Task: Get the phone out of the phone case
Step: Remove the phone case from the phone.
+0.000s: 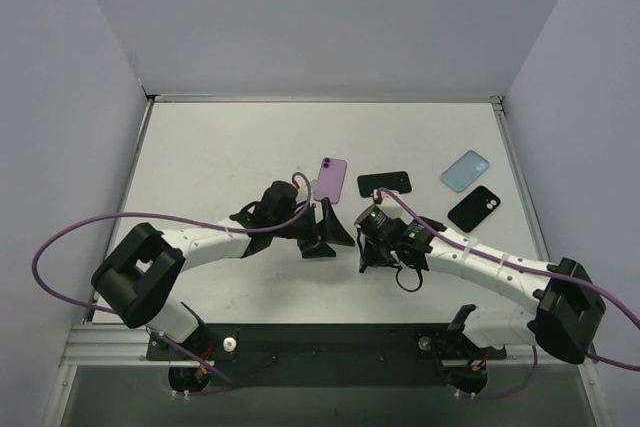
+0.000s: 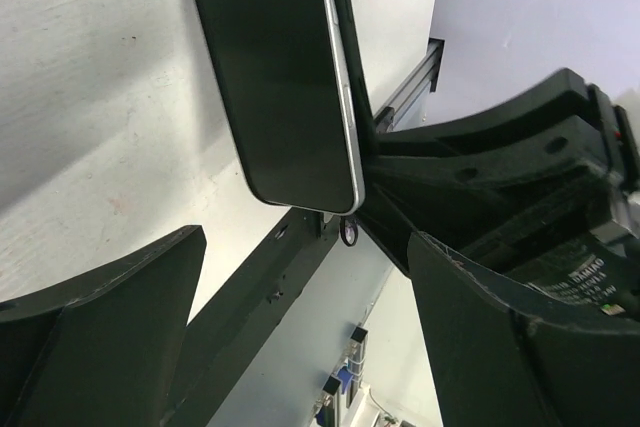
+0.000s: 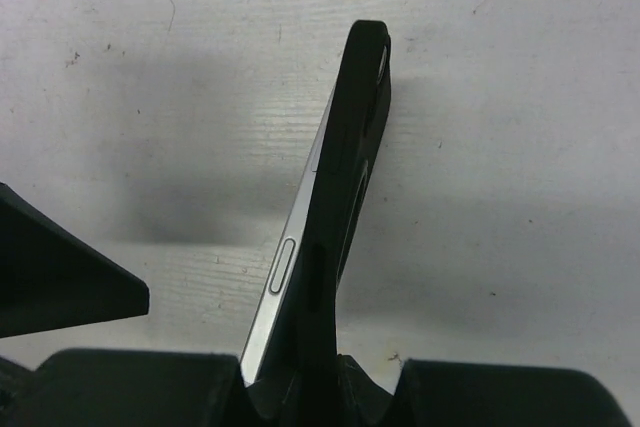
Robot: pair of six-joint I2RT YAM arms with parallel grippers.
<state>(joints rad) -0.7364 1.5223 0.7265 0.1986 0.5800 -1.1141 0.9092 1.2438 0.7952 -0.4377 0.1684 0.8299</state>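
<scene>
Silver-edged phone (image 3: 283, 282) partly out of black case (image 3: 362, 117), in right claw (image 3: 315, 392).

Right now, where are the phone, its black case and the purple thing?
phone (image 3: 276, 297): right wrist view, on its silver side edge.
black case (image 3: 365, 77): right wrist view, on its upper back edge.
purple thing (image 1: 332, 178): top view, on its middle.

Phone (image 2: 285, 77) — glossy black glass face, satin silver metal edge; phone case (image 3: 360, 127) — matt black, smooth plastic; table (image 3: 520, 97) matt white, faintly scuffed.
</scene>
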